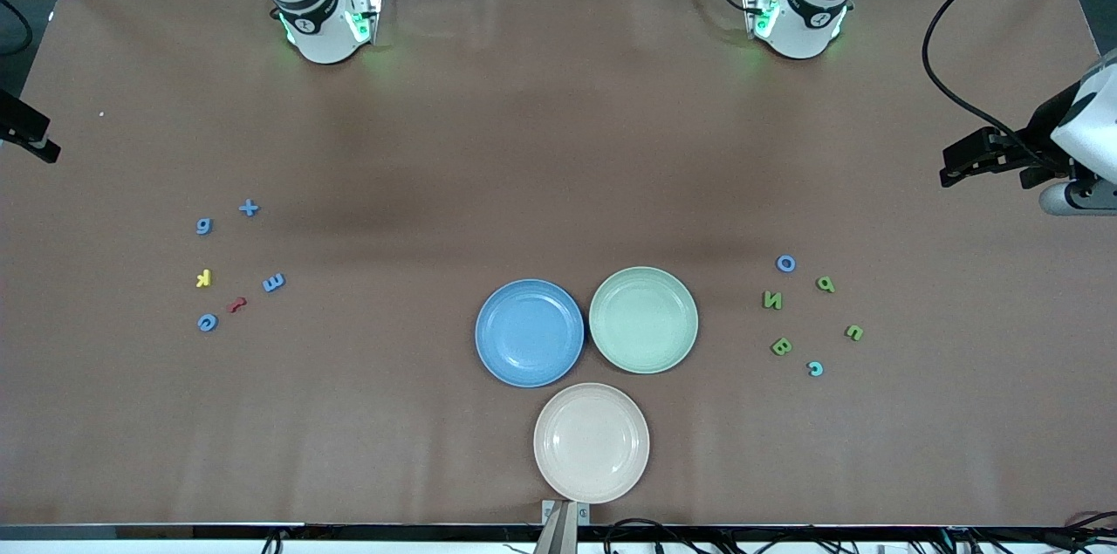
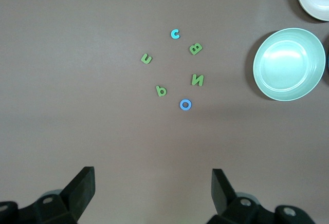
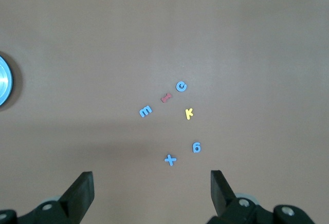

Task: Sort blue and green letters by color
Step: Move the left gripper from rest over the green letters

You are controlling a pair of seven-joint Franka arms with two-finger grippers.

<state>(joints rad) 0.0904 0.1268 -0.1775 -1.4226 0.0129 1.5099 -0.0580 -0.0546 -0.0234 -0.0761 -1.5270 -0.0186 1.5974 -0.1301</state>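
Blue letters lie toward the right arm's end: a plus (image 1: 249, 208), a g (image 1: 203, 226), an m (image 1: 273, 282) and a c (image 1: 207, 323); the right wrist view shows the plus (image 3: 170, 159) and the m (image 3: 145, 112). Toward the left arm's end lie a blue O (image 1: 786, 263), a blue c (image 1: 815, 368) and green letters P (image 1: 825, 283), N (image 1: 772, 300), n (image 1: 854, 332), B (image 1: 781, 346). The left wrist view shows the O (image 2: 185, 104) and the N (image 2: 197, 80). My left gripper (image 2: 153, 188) and right gripper (image 3: 151, 190) are open, empty, high over the table's ends.
A blue plate (image 1: 530, 332), a green plate (image 1: 643, 319) and a beige plate (image 1: 591, 442) sit empty at the table's middle, near the front camera. A yellow k (image 1: 203, 278) and a red squiggly piece (image 1: 236, 304) lie among the blue letters.
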